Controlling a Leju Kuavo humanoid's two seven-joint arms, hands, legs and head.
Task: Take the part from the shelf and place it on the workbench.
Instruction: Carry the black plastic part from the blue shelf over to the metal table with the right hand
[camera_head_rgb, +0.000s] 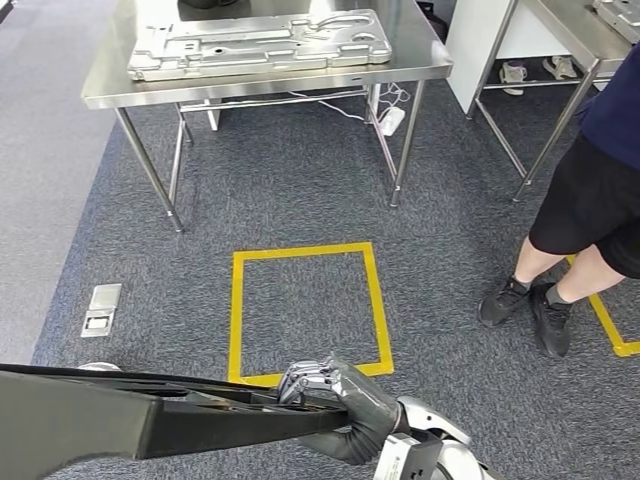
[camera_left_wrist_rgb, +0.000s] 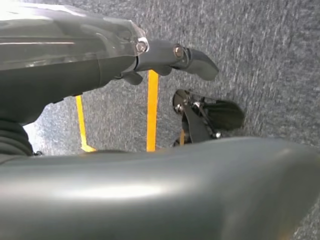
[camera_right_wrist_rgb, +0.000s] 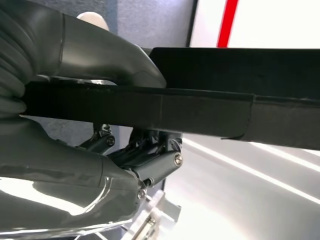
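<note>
Clearly, your right hand gripped the black part; your left hand was empty. Next, carry it to the worktop.

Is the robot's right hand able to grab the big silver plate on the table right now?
Probably not. The right hand already grips the long black part, and the silver plate lies far off on the table across the carpet.

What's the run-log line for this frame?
phase: carrying | right hand: grips black part | workbench: ahead, holds metal panel | person: right
</note>
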